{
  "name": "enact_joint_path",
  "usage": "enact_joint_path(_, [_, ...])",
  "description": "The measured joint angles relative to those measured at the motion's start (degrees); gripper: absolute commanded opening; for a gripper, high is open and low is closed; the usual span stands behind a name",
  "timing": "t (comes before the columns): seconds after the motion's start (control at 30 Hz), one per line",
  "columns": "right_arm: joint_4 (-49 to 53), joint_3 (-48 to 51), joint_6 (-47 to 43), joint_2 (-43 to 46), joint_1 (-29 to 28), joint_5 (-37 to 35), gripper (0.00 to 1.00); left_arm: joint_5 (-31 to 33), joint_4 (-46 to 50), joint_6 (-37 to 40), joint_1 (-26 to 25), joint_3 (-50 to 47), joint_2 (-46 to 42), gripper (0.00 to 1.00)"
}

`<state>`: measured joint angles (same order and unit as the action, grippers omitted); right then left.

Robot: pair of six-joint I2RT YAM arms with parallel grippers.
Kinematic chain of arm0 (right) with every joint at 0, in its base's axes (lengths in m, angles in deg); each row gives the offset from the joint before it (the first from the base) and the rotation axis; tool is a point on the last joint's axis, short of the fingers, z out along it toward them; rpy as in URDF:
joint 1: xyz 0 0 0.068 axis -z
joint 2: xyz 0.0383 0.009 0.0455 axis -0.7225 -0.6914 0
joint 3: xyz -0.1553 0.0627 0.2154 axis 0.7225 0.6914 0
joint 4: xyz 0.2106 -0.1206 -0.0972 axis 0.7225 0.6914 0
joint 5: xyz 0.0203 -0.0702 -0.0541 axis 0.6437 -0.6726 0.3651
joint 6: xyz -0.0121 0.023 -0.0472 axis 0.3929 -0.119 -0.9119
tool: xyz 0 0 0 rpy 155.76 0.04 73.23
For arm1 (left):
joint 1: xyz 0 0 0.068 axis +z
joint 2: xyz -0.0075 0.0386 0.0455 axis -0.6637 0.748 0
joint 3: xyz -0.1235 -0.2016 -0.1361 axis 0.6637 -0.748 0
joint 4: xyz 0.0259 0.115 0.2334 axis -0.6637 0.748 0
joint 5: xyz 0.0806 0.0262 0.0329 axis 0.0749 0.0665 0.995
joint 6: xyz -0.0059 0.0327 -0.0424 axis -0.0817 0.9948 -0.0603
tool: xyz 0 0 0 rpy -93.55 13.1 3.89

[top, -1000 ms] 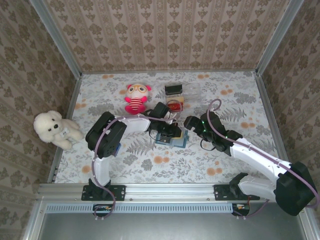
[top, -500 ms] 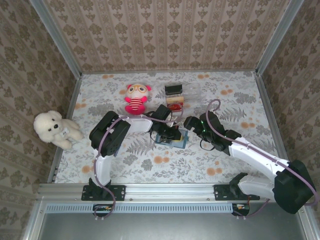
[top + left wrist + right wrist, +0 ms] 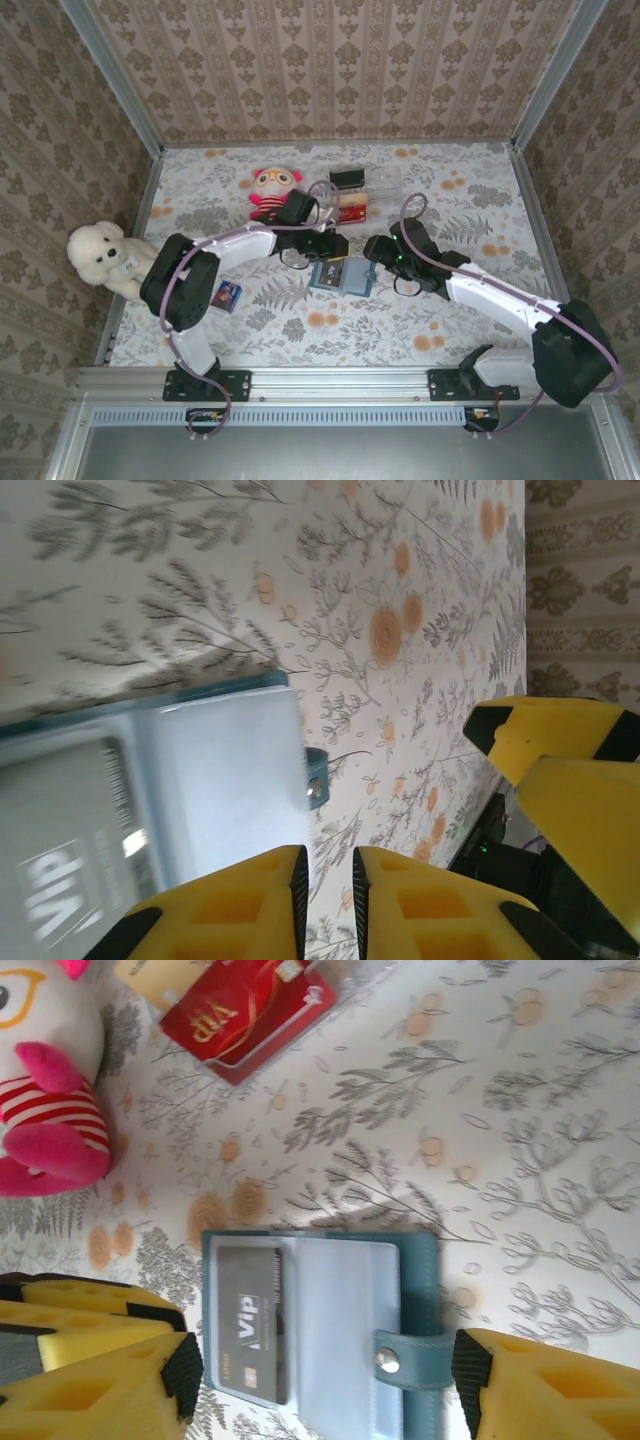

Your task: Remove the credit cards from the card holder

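The card holder [image 3: 335, 1300] looks limp; pinch the stiff grey VIP card [image 3: 250, 1325] by its edge. Your right gripper [image 3: 322, 1370] stands wide apart, your left gripper [image 3: 330, 865] barely apart.

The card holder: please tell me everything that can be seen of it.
The card holder is a thin teal booklet lying open and flat on the flowered table cover. Its inner pockets look like clear plastic; one holds a grey card marked VIP. A teal strap with a metal snap sticks out at one edge. The right end effector hovers clear of it, jaws open.
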<state>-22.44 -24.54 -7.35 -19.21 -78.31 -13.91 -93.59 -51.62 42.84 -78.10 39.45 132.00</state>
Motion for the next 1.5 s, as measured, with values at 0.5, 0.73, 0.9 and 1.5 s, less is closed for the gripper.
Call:
enact_joint_path(0.5, [-3.58, -8.66, 1.92, -20.13, -5.29, 8.39, 0.24, 4.07, 3.32, 0.42, 9.55, -8.70, -3.50, 0.26])
enact_joint_path(0.73, [-3.78, -10.32, 3.37, -23.06, -5.92, 8.79, 0.22, 4.46, 3.32, 1.20, 9.09, -8.66, -2.58, 0.22])
enact_joint_path(0.9, [-3.69, -10.84, 3.41, -24.68, -5.92, 8.81, 0.20, 4.46, 4.17, 1.64, 7.17, -7.80, -0.72, 0.21])
enact_joint_path(1.5, [-4.52, -11.21, 3.17, -27.12, -5.92, 10.10, 0.19, 4.70, 5.55, 2.45, 6.16, -4.81, 3.85, 0.12])
